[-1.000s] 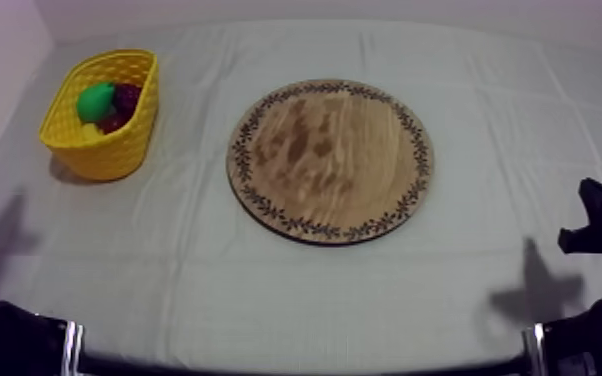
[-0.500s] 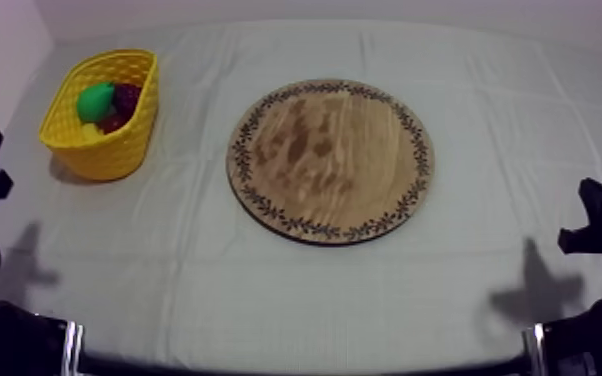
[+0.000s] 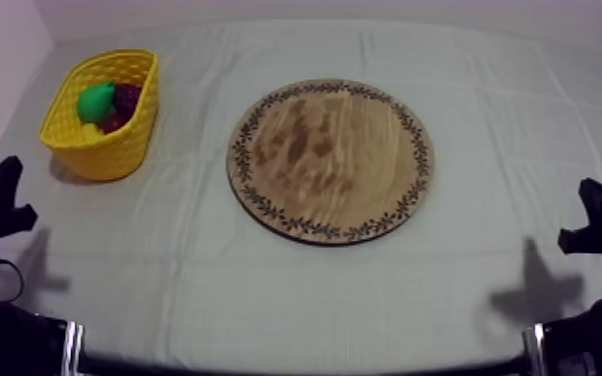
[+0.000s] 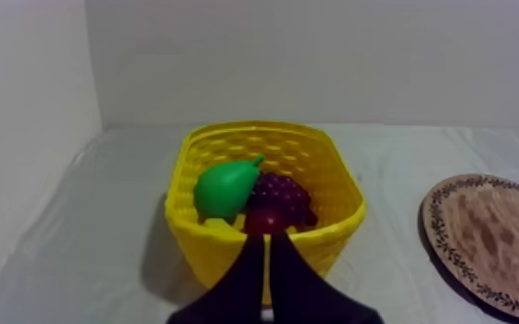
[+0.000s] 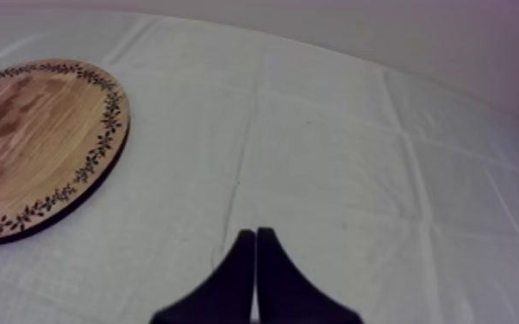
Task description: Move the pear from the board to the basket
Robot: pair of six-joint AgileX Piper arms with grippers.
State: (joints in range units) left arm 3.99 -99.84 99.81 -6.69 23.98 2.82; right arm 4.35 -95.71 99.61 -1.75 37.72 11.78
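Observation:
The green pear (image 3: pixel 94 101) (image 4: pixel 223 188) lies inside the yellow basket (image 3: pixel 65 130) (image 4: pixel 228 258) at the table's left. The round wooden board (image 3: pixel 330 158) (image 4: pixel 487 241) (image 5: pixel 39 142) with its patterned rim is bare. My left gripper (image 3: pixel 5 195) (image 4: pixel 265 243) hangs low at the left edge, short of the basket, its fingers together as a narrow wedge. My right gripper (image 3: pixel 590 215) (image 5: pixel 255 237) sits low at the right edge, shut on nothing, over bare cloth right of the board.
Beside the pear in the basket lie a dark bunch of grapes (image 4: pixel 278 193) (image 3: pixel 126 97), a small red fruit (image 4: pixel 267 219) and something yellow (image 3: pixel 90 130). A pale wall rises behind the table and along its left side.
My left gripper has come down at the left edge. The right arm, the board and the basket's contents have stayed put.

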